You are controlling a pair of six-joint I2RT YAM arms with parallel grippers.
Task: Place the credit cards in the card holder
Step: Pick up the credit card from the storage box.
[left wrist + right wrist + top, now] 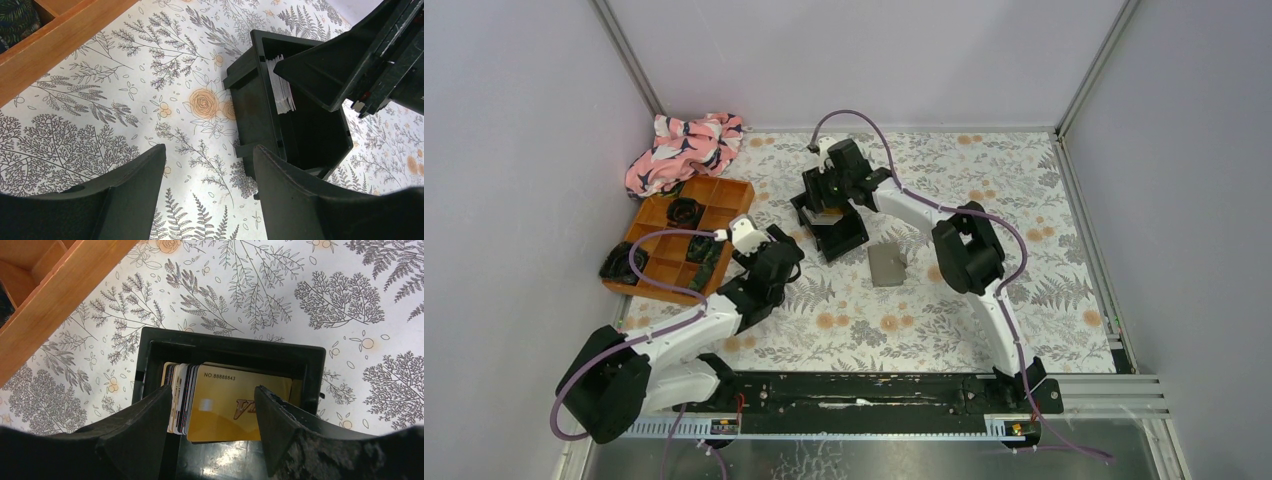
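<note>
The credit cards point(235, 405) stand as a leaning stack inside a black square tray point(310, 370), with a gold card in front and paler ones behind it. My right gripper point(212, 392) hangs open over the tray, its fingers on either side of the stack. The stack's edges sit close to the left finger point(145, 430). In the top view the right gripper point(824, 212) is above the tray point(849, 238). The grey card holder point(887, 264) lies shut on the cloth, right of the tray. My left gripper point(209, 150) is open and empty over the cloth, just left of the tray point(255, 115).
An orange compartment tray point(724, 195) with dark items sits at the left, its wooden edge point(60, 40) close to my left gripper. A pink patterned cloth point(684, 150) lies bunched in the far left corner. Grey walls enclose the floral tablecloth point(984, 330).
</note>
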